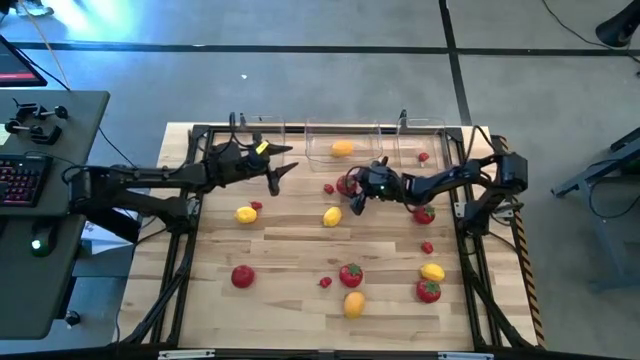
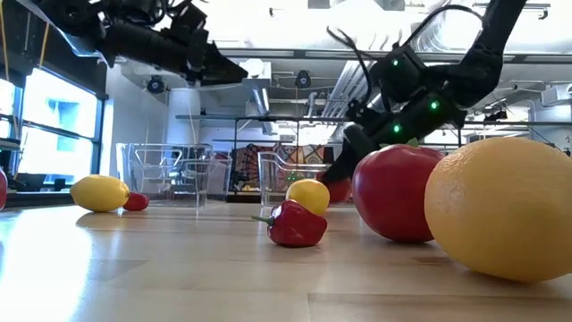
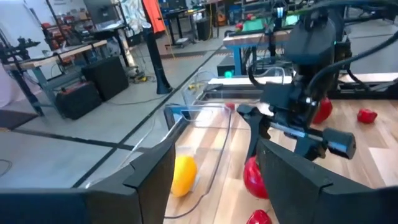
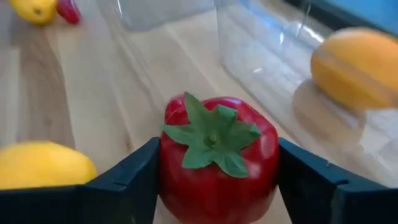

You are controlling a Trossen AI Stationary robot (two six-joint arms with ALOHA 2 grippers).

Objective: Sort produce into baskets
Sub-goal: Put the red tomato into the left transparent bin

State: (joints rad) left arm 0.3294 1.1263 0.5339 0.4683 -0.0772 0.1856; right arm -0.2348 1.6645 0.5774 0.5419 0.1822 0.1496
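Note:
Three clear baskets stand along the far edge: the left one [image 1: 262,135], the middle one [image 1: 342,138] with an orange citrus [image 1: 342,148] inside, and the right one [image 1: 422,140] with a small red berry [image 1: 424,156]. My right gripper [image 1: 352,190] is just in front of the middle basket, shut on a red tomato [image 4: 214,155] with a green top. My left gripper [image 1: 284,170] is open and empty, held above the table in front of the left basket. It also shows in the left wrist view [image 3: 217,186]. My right gripper pinches the tomato between its two fingers, one on each of two opposite sides [image 4: 166,174]. The fingers slant down from the table's right side. The tomato is tipped, its green top [image 4: 211,138] toward the gripper's wrist. I cannot tell whether its underside is on the table.
Loose produce lies over the table: yellow citrus [image 1: 246,214] [image 1: 332,216] [image 1: 432,271], an orange one [image 1: 354,303], tomatoes [image 1: 242,276] [image 1: 350,274] [image 1: 424,213] [image 1: 428,291] and small berries [image 1: 328,188] [image 1: 427,247]. A dark frame [image 1: 196,130] runs around the table's edges.

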